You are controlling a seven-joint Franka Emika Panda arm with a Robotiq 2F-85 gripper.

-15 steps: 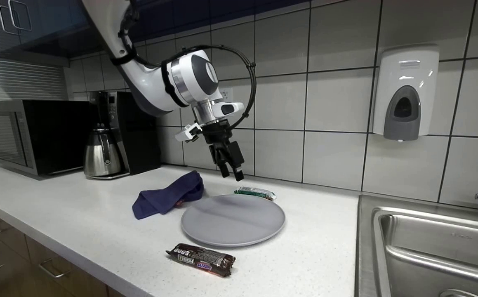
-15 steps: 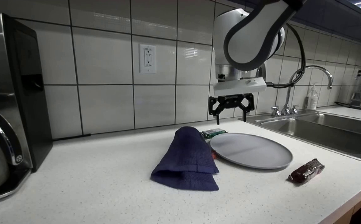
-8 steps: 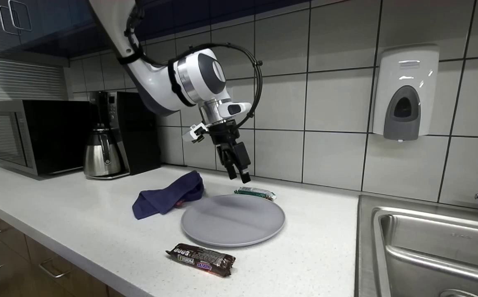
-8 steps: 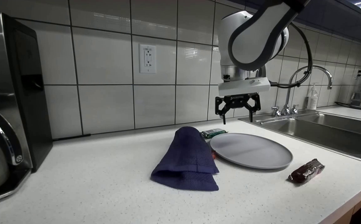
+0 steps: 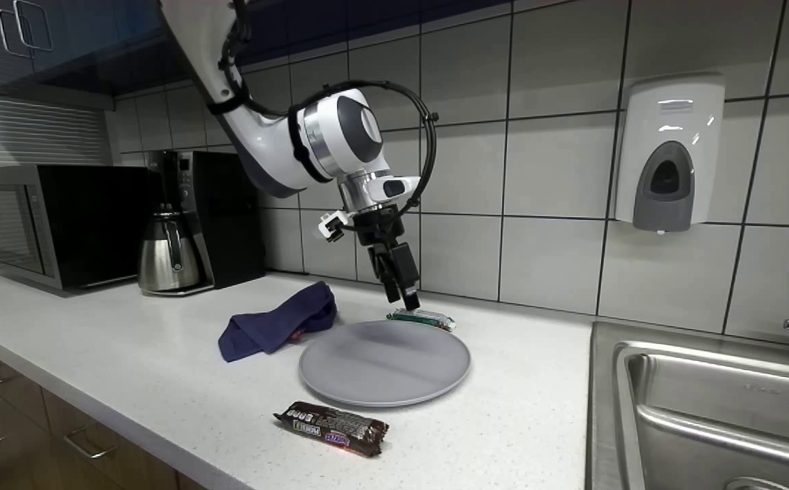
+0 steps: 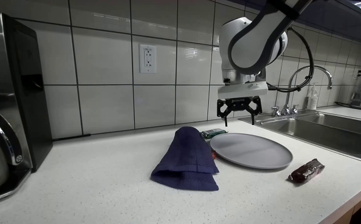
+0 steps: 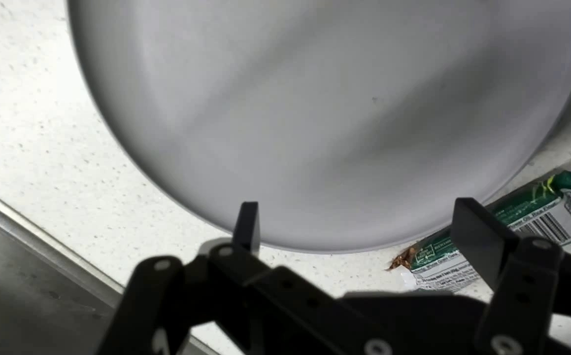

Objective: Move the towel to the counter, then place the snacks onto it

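The navy towel (image 5: 278, 325) lies folded on the off-white counter (image 5: 503, 422), beside the grey plate (image 5: 385, 364). A dark brown snack bar (image 5: 333, 427) rests on the counter near its front edge, off the plate. Close to the plate's wall-side rim is a green and white wrapped bar (image 6: 213, 133). Above that rim hangs my gripper (image 6: 239, 123), its jaws wide apart and nothing held. From the wrist, the gripper (image 7: 357, 207) spans the plate's rim, and one finger (image 7: 477, 241) partly covers the green bar. Neither the towel nor the brown bar appears in the wrist view.
A small red item (image 6: 214, 154) shows partly from under the towel's plate-side edge. The steel sink (image 5: 714, 408) lies on one side, the coffee maker (image 5: 203, 224) and microwave (image 5: 60, 224) on the opposite side. A tiled wall (image 5: 462, 252) rises behind the arm.
My gripper has shifted toward the sink side, to the right in both exterior views, and dropped slightly. It has stayed open. Towel, plate and bars have not moved.
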